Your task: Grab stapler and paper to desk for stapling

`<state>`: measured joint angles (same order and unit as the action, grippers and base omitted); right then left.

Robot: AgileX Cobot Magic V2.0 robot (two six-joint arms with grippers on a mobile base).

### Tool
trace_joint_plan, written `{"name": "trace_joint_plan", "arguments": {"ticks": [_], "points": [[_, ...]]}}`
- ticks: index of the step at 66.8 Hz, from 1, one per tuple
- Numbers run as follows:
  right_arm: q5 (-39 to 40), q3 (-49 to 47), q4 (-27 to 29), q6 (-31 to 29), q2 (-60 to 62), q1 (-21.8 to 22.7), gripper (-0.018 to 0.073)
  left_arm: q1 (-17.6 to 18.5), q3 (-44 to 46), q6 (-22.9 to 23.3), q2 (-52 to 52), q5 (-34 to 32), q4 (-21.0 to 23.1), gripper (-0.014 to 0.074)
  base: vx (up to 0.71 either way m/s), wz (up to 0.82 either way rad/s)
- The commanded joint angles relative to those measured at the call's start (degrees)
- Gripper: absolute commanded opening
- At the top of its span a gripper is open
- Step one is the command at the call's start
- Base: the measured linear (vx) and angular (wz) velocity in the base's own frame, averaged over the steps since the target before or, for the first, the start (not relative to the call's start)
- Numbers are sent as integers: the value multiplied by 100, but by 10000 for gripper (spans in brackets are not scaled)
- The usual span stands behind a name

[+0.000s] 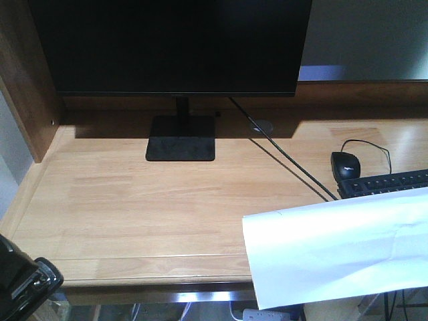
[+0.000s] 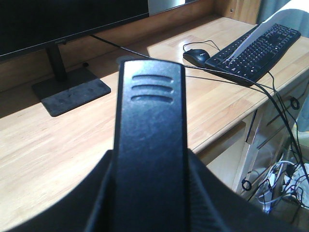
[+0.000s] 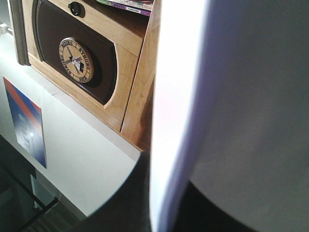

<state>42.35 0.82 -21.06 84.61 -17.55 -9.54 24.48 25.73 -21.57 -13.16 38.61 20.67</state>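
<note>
The left pincer (image 2: 149,198) was clenched on the stapler (image 2: 149,121), whose black ribbed top jutted straight out ahead of it, just off the near left corner of the desk (image 1: 134,200). Beyond that pincer stood the dark monitor (image 1: 174,40) on its flat foot. Further off to its right lay the mouse (image 1: 345,164) and keyboard (image 1: 384,182). The right pincer (image 3: 163,210) was grasping the paper (image 1: 341,247), which rose edge-on directly ahead of it and filled most of its view. Seen from the front, the sheet hung over the desk's near right corner, hiding part of the keyboard.
</note>
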Motion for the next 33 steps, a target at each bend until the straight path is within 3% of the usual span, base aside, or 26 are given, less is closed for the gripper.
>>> {"name": "trace_joint_plan", "arguments": {"ticks": [1,33], "points": [[365,-164,34,-86,-35,35,-5,11,181,32,-64,-638,171,-7,0,0],[365,-164,34,-86,-35,35,-5,11,181,32,-64,-638,171,-7,0,-1]]}}
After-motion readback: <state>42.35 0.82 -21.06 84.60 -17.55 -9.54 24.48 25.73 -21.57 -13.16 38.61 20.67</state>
